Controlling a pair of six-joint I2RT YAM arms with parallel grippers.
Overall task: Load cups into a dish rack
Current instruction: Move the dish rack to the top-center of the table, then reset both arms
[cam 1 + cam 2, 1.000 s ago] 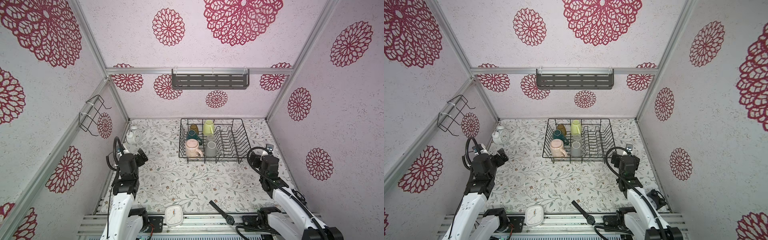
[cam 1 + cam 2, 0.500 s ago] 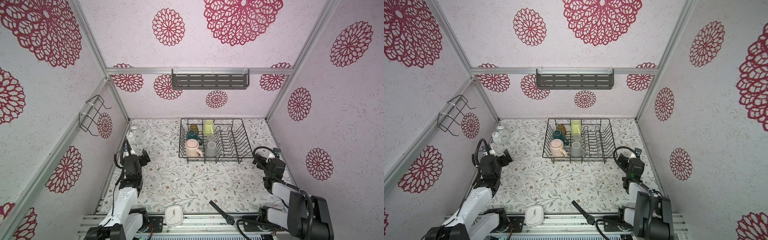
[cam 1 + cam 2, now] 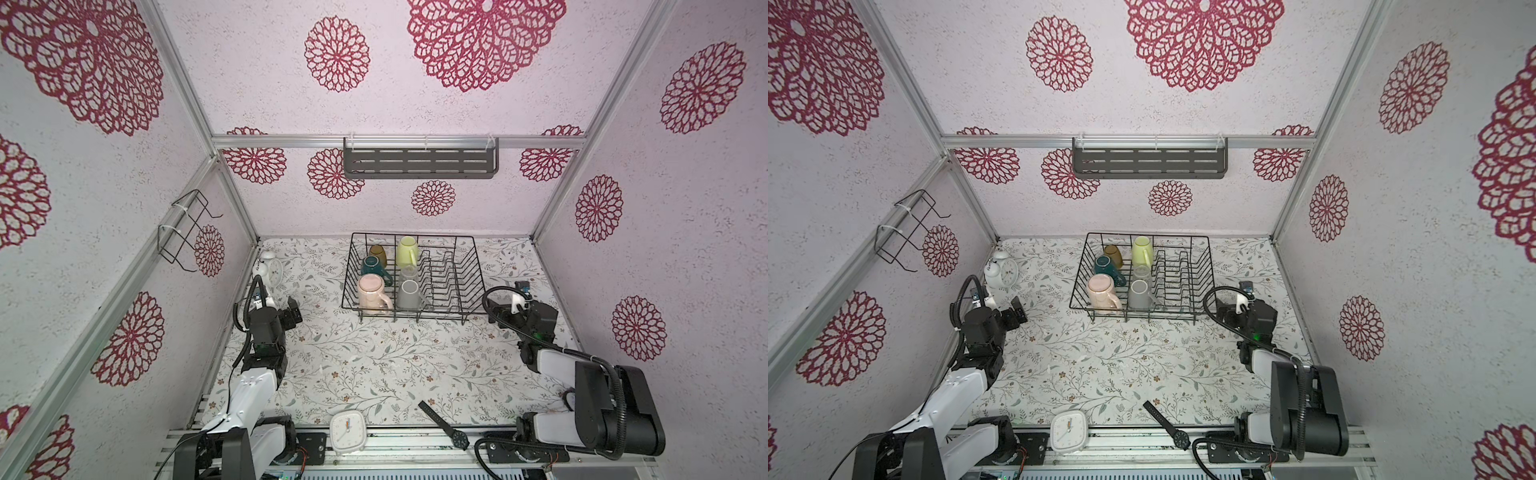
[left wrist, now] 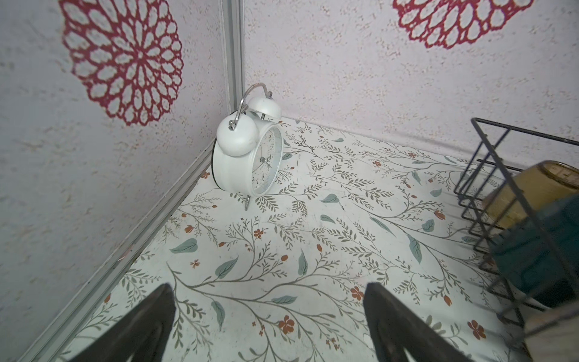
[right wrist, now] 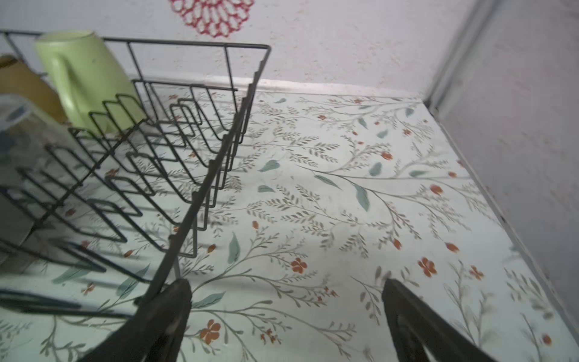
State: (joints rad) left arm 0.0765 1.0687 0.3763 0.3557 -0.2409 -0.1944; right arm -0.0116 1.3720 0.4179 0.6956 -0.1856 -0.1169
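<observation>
Though far from dish rack [image 3: 446,276] — wristwatch [image 3: 443,422].

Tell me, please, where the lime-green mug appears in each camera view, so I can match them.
Both top views: the lime-green mug stands at the dish rack's far end, beside the amber tumbler.
Left wrist: not in it.
Right wrist: the mug is inside the rack, beyond the prongs.
Shared landmark: the black dish rack, in all four.
</observation>
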